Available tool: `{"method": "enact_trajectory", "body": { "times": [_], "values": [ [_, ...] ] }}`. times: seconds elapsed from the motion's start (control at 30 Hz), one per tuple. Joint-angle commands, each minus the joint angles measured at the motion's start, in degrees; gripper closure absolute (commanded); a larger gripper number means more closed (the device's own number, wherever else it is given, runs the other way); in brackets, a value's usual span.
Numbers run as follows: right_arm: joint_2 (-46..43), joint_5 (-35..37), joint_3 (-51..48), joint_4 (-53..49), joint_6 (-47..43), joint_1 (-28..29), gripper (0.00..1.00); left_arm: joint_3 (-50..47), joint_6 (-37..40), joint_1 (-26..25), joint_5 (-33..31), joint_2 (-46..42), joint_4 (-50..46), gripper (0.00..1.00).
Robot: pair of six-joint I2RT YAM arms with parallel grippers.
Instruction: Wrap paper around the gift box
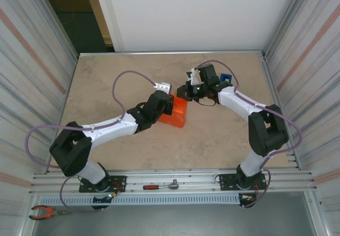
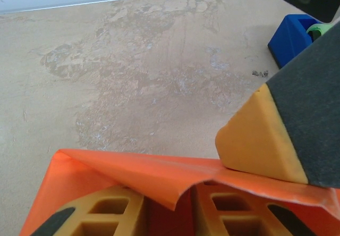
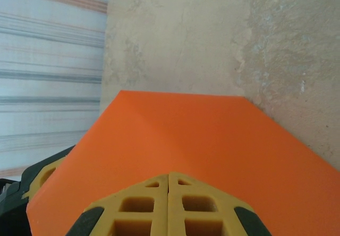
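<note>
the gift box [image 1: 176, 116], skinned in the paper [image 2: 159, 175], is sitting on the table [image 1: 106, 82]. the right gripper [image 3: 169, 178], fingers pressed together, is pinning the fold flat; the left gripper [image 2: 170, 210] is straddling a flap, whether gripping i cannot tell.

A beige, stone-patterned tabletop [image 1: 106, 76] is filling the middle of the enclosure, its surface showing paler mottled patches. Ribbed metal panels are rising along the left side [image 1: 32, 60] and the right side [image 1: 313, 44], each carrying a faint reddish stripe. A plain white board [image 1: 196, 13] is standing across the far edge. Beside it, at the far left, a tan wooden frame [image 1: 101, 13] is bordering a dark opening [image 1: 74, 34]. Slotted aluminium rails [image 1: 180, 180] are running along the near edge, with a grey ledge [image 1: 186, 220] lying below them. Soft, even light is falling from above, casting only faint shadows.
</note>
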Motion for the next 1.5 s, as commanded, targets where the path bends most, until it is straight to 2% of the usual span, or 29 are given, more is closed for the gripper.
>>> {"method": "enact_trajectory", "body": {
  "times": [0.0,0.23,0.47,0.53,0.6,0.77,0.83,1.0,1.27,1.47],
  "values": [
    [-3.1,0.4,0.2,-4.5,-0.1,0.7,1.0,-3.3,-2.5,0.0,3.6,3.7,-9.6,0.75],
    [-5.3,2.0,-3.0,-4.2,0.6,2.1,1.0,-3.3,-2.6,0.0,4.1,4.2,-9.0,0.75],
    [-4.6,4.1,-11.5,0.0,2.4,4.1,1.0,-1.9,-2.8,0.9,6.6,2.3,-11.0,0.75],
    [-4.1,4.3,-13.2,1.4,2.9,4.0,1.0,-0.8,-3.1,2.6,10.7,0.3,-12.2,0.74],
    [-3.8,4.4,-14.1,1.9,3.0,4.0,1.0,0.8,-3.5,5.8,17.8,-2.3,-13.6,0.73],
    [-4.2,5.0,-15.1,2.0,2.7,3.7,1.0,7.4,-7.0,15.9,35.9,-8.6,-17.4,0.73],
    [-4.3,5.1,-15.4,2.3,2.6,3.5,1.0,10.1,-8.2,19.7,41.0,-8.7,-17.9,0.73],
    [-4.4,5.2,-16.2,2.8,2.6,3.3,1.0,18.0,-7.5,24.8,49.7,-2.3,-19.1,0.74],
    [-4.6,5.6,-17.2,3.1,2.0,2.5,1.0,34.1,1.2,25.5,53.4,14.7,-28.2,0.76],
    [-4.4,5.3,-17.2,3.2,1.6,2.1,1.0,43.7,8.6,25.7,55.3,23.0,-38.6,0.77]
  ]
}}
